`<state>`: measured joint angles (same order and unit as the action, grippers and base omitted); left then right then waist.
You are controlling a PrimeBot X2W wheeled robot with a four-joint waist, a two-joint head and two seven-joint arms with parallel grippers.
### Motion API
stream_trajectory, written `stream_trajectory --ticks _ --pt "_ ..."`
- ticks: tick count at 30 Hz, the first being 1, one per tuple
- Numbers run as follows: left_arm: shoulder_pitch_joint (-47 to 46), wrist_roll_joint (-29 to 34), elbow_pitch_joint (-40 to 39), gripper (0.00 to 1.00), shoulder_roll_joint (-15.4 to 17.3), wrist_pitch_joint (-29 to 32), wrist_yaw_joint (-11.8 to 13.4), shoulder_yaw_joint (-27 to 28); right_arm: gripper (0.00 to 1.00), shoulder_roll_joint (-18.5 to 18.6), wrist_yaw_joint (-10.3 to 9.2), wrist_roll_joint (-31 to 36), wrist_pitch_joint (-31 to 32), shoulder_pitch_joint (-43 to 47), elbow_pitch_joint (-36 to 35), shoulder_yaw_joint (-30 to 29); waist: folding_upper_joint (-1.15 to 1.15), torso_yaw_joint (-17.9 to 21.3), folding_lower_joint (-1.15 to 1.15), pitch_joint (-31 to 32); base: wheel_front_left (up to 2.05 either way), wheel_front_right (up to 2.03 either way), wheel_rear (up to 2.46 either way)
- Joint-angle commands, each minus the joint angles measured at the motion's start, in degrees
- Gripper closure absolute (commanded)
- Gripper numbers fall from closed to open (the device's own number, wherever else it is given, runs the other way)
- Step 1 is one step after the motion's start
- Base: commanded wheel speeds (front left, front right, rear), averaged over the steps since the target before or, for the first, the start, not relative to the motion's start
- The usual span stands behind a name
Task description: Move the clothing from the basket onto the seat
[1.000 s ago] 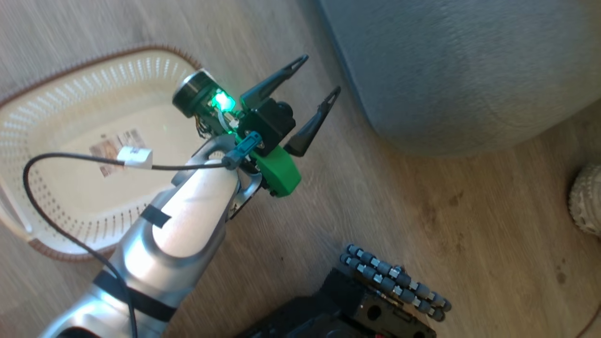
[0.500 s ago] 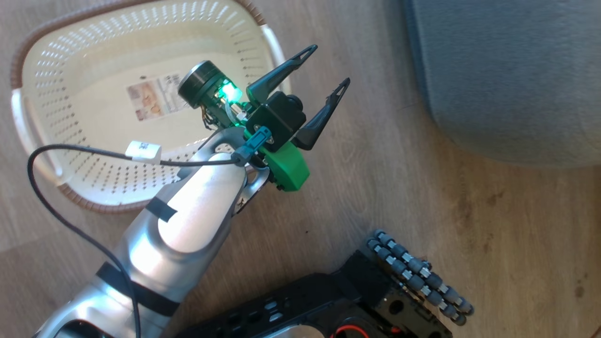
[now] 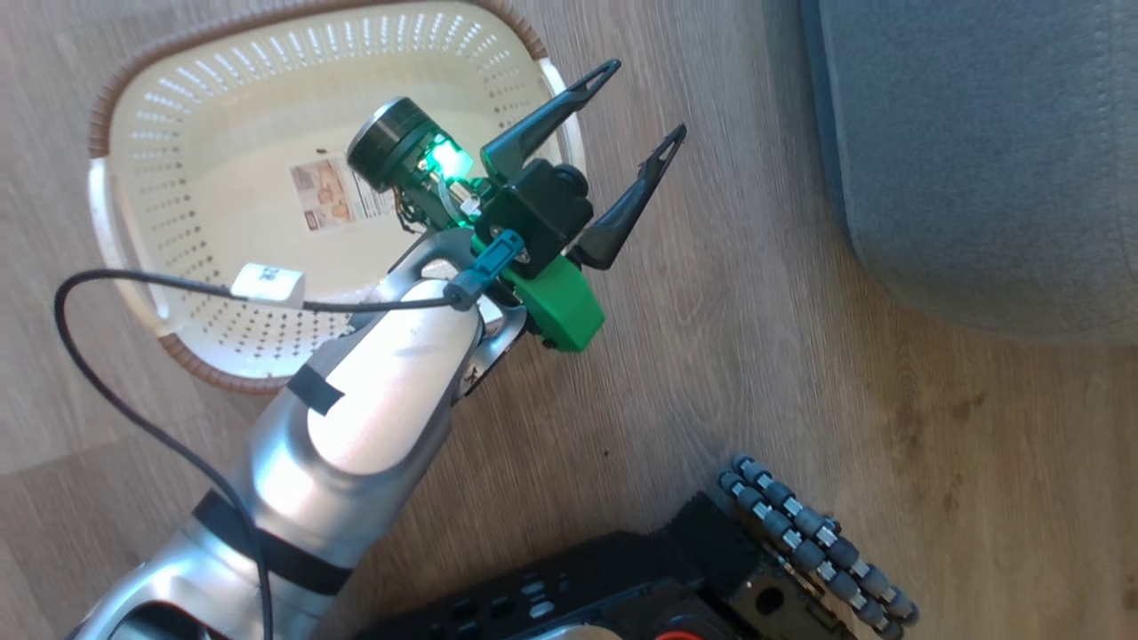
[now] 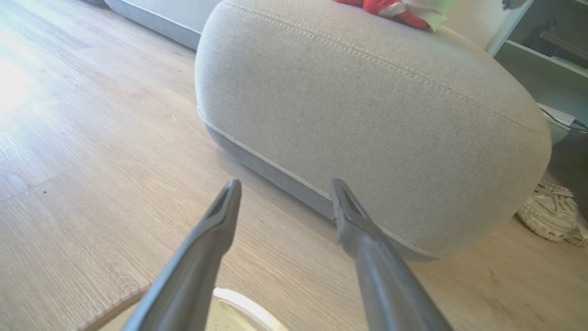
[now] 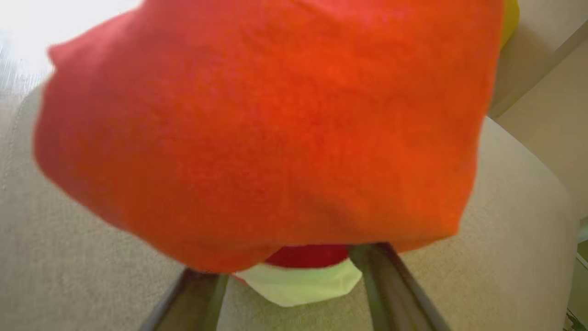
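Jaws of the left gripper [image 3: 648, 96] are spread wide and nothing is held between them. They are positioned over the right rim of the basket [image 3: 160, 204], which is placed on the wooden floor [image 3: 756, 356] at the left, with a paper label [image 3: 333, 191] on its bottom. Jaws of the right gripper [image 5: 285, 259] are also seen apart, their tips hidden under the clothing [image 5: 275, 128]. This red clothing with a white band is laid on top of the seat [image 4: 367, 115], which is found right of the basket, apart from it.
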<state>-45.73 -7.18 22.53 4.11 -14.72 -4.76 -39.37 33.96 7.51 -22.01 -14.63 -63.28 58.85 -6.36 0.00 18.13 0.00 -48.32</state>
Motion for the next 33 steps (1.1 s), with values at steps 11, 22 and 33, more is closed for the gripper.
stream_trajectory --ticks 11,22,33 --pt "6.1 -1.5 -5.3 0.00 -0.8 -0.3 0.9 4.3 0.00 2.8 -0.02 -2.3 -0.4 20.7 -9.5 -1.2 0.00 -2.9 0.00 10.4 0.00 0.00 0.00" --pt "13.8 -2.4 -8.0 0.00 -1.0 -0.3 2.4 10.7 0.00 -0.5 -0.02 -1.8 -0.4 33.3 -22.7 -3.1 0.00 -7.0 0.00 19.9 0.00 0.00 0.00" --pt "24.3 -1.9 -9.7 0.00 -1.1 -0.3 4.2 21.0 0.00 -5.7 -0.02 -1.9 -0.4 42.8 -34.3 -0.2 0.00 -13.5 0.00 29.1 0.00 0.00 0.00"
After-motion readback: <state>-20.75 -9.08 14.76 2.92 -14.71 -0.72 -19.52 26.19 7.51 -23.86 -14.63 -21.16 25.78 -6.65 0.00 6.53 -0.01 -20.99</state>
